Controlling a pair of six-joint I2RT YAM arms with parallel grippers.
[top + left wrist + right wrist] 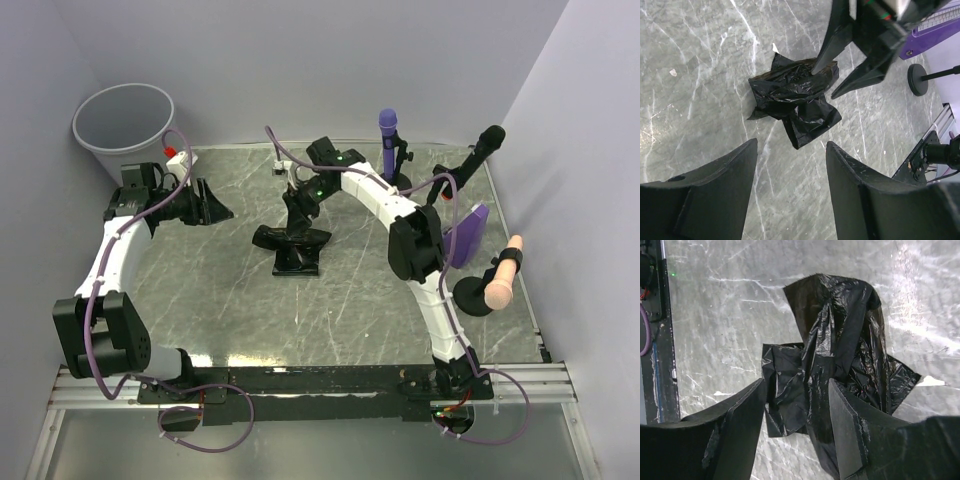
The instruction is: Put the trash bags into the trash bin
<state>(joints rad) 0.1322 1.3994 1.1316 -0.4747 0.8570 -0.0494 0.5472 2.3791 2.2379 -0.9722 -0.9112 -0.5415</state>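
Bin (125,125) stands upright, mouth up; trash bags (293,246) lie crumpled; both jaw pairs open.

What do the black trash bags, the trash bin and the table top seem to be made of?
Trash bags: thin black plastic film, glossy; it crinkles and glints.
Trash bin: probably light grey moulded plastic, matte, smooth walls.
Table top: grey stone or marble-look laminate, white veins, slight sheen.
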